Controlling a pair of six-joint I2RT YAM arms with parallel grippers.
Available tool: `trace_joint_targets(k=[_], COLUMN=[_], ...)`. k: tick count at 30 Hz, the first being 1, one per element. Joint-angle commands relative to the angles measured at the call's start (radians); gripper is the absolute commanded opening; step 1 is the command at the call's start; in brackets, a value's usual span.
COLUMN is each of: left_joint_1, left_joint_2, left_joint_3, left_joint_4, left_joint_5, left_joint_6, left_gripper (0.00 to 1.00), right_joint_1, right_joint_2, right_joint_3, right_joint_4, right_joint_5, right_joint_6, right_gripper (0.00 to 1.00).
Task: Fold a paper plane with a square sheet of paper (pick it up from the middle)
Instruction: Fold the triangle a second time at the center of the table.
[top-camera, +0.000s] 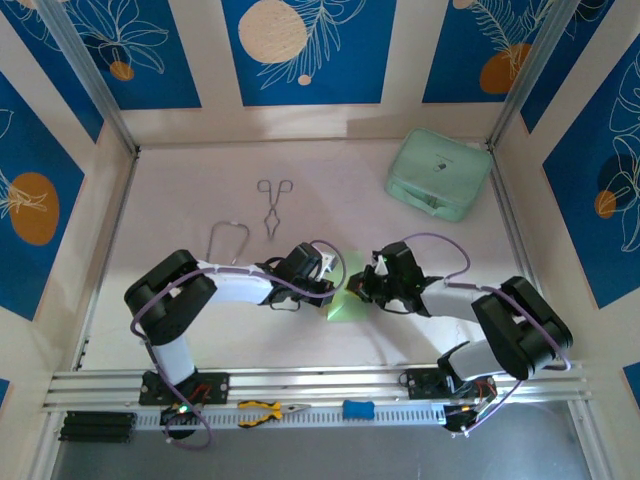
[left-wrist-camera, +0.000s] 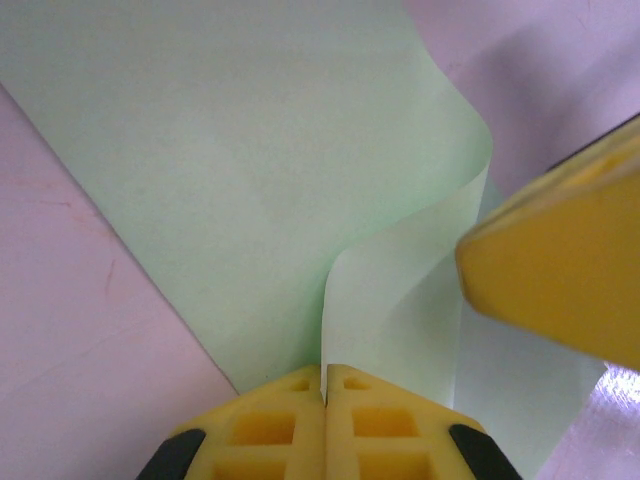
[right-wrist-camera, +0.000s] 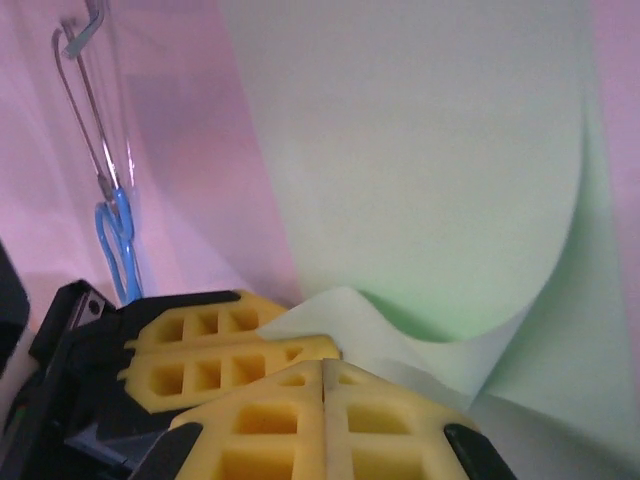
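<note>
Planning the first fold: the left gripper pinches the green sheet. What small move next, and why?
Probably carry the lifted edge over and lay it down for creasing: the left gripper is shut on the square sheet of paper, the right gripper is shut close beside it, and the sheet only curls, uncreased.

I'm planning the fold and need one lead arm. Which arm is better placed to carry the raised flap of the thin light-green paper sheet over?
Probably left: the left gripper is shut on the curled flap of the light-green paper sheet; the right gripper is shut beside it, its hold unclear.
</note>
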Motion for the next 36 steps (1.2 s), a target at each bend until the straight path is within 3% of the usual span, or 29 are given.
trace_joint_targets(k=[1, 11, 17, 22, 29, 36], left_joint_1=[0.009, 0.008, 0.008, 0.009, 0.008, 0.008], left_joint_2=[0.022, 0.024, 0.023, 0.022, 0.018, 0.019], left_joint_3=[0.000, 0.002, 0.006, 0.009, 0.008, 0.011], left_joint_4=[-0.070, -0.077, -0.087, -0.088, -0.092, -0.096], left_joint_5=[-0.004, -0.004, -0.002, -0.002, -0.002, -0.004], left_joint_6=[0.013, 0.014, 0.020, 0.021, 0.022, 0.025], left_gripper=[0.00, 0.00, 0.00, 0.00, 0.00, 0.00], right_joint_1=[-0.004, -0.004, -0.057, -0.075, -0.069, -0.121], right_joint_2=[0.034, 0.034, -0.029, 0.009, 0.041, 0.025], right_joint_3=[0.014, 0.011, 0.035, 0.067, 0.035, 0.015], right_joint_4=[-0.085, -0.173, -0.123, -0.141, -0.224, -0.201], right_joint_5=[0.040, 0.106, 0.004, -0.022, 0.159, 0.127], right_joint_6=[-0.027, -0.011, -0.037, -0.073, -0.064, -0.054], right_gripper=[0.00, 0.00, 0.00, 0.00, 0.00, 0.00])
